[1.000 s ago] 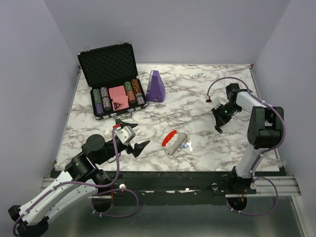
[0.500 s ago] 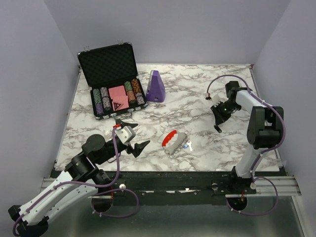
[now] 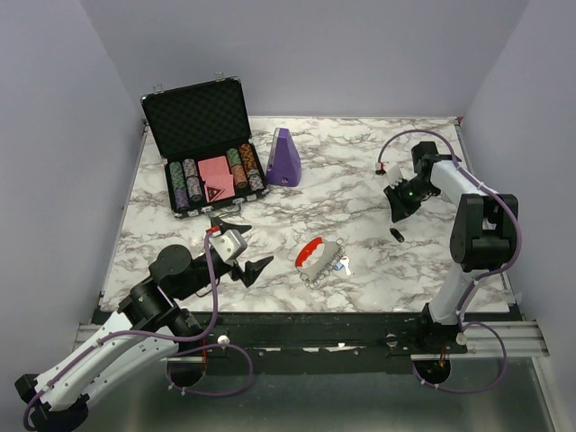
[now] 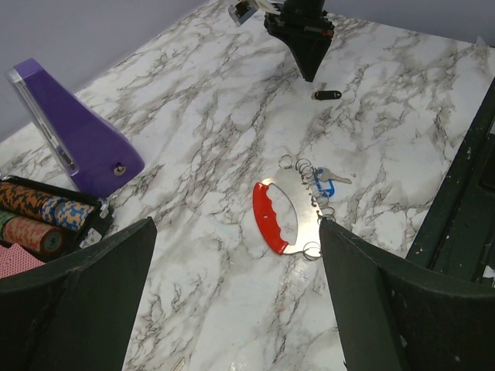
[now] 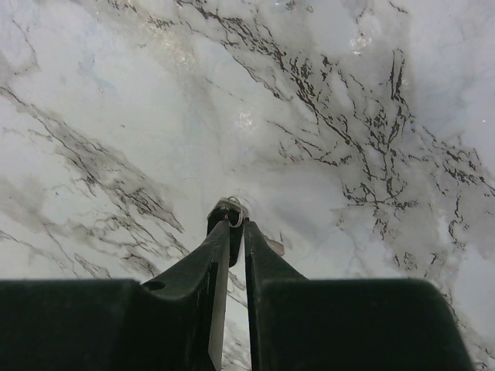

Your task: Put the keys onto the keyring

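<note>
Your right tool, barely parted and empty, is half hiding the black key; your left tool is gaping empty.

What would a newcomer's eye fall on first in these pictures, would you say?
The keyring, with its red arc, lies near the table's front middle. An open case of poker chips stands far left beside a purple wedge. The right gripper hangs over a slim black key at right.
</note>
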{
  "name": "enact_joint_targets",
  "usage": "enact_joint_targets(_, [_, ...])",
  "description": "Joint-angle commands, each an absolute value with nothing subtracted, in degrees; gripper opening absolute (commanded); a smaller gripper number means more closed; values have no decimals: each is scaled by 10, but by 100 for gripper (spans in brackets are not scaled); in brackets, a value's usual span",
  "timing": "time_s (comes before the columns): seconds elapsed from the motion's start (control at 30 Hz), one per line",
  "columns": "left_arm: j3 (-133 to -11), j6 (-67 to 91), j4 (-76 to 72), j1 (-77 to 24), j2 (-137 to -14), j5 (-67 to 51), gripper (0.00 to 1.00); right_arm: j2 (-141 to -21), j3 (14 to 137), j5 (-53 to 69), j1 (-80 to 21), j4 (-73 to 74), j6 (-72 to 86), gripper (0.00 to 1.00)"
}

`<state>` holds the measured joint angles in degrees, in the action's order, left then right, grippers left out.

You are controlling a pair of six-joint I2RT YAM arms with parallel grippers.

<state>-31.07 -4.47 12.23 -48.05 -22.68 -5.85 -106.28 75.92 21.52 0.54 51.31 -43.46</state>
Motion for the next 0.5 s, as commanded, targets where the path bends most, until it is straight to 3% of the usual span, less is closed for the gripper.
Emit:
enact_joint_targets(0.0, [-315, -47, 127, -478, -221, -69, 95, -1056, 775, 242, 3, 529, -410, 22])
enact_joint_targets(0.23, [-312, -42, 127, -478, -219, -73, 95, -1037, 768, 300, 4, 523, -368, 22])
enact_joint_targets(0.37, [-298, -5, 101, -477, -216, -68, 99, -990, 748, 421, 10, 511, -346, 24])
enact_joint_targets(0.43, [-300, 37, 94, -476, -230, -69, 99, -950, 709, 496, 11, 458, -319, 34])
enact_joint_targets(0.47, [-301, 56, 91, -471, -244, -80, 99, -919, 675, 530, 11, 414, -288, 45])
